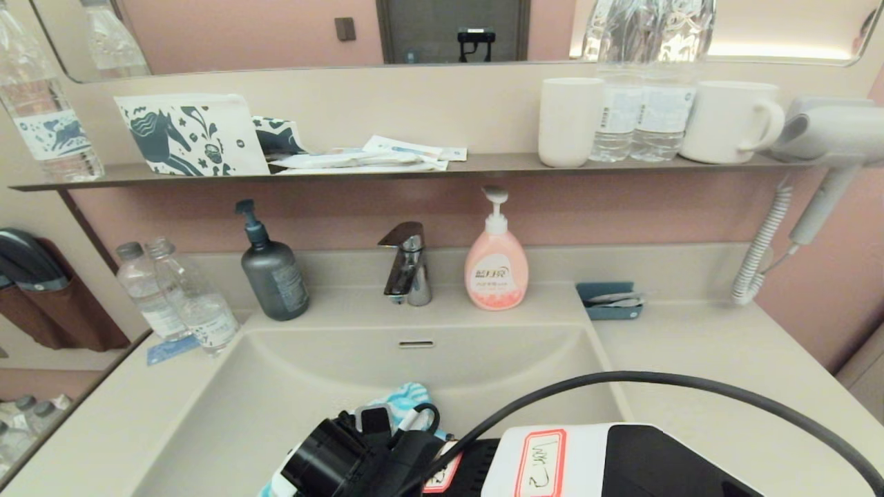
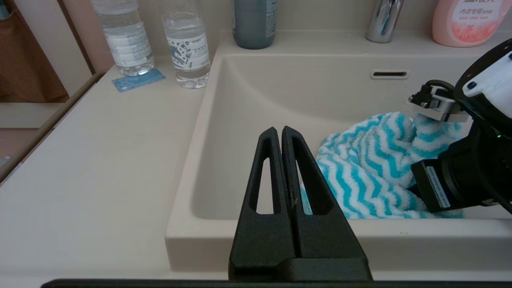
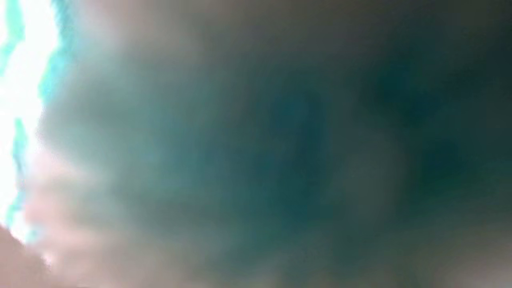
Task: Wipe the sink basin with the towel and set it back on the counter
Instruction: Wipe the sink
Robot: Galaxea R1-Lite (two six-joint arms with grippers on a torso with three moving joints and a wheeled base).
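The turquoise and white zigzag towel [image 1: 404, 400] [image 2: 372, 176] lies bunched inside the beige sink basin [image 1: 311, 386] [image 2: 260, 100], toward its near middle part. My right arm's wrist [image 1: 359, 455] [image 2: 460, 180] reaches down into the basin and presses into the towel. The right wrist view is filled by blurred towel [image 3: 24, 100], so the gripper itself is hidden. My left gripper [image 2: 279, 130] is shut and empty, held over the basin's near rim, apart from the towel. The beige counter [image 1: 704, 359] [image 2: 100, 160] flanks the basin. The drain plug is hidden; the overflow slot [image 1: 416, 343] shows.
Behind the basin stand a chrome faucet [image 1: 407, 266], a dark pump bottle [image 1: 273, 269] and a pink soap bottle [image 1: 496, 262]. Two water bottles [image 1: 179, 297] stand on the left counter, a blue tray [image 1: 611, 301] at the back right. A black cable [image 1: 690, 386] arcs over the right counter.
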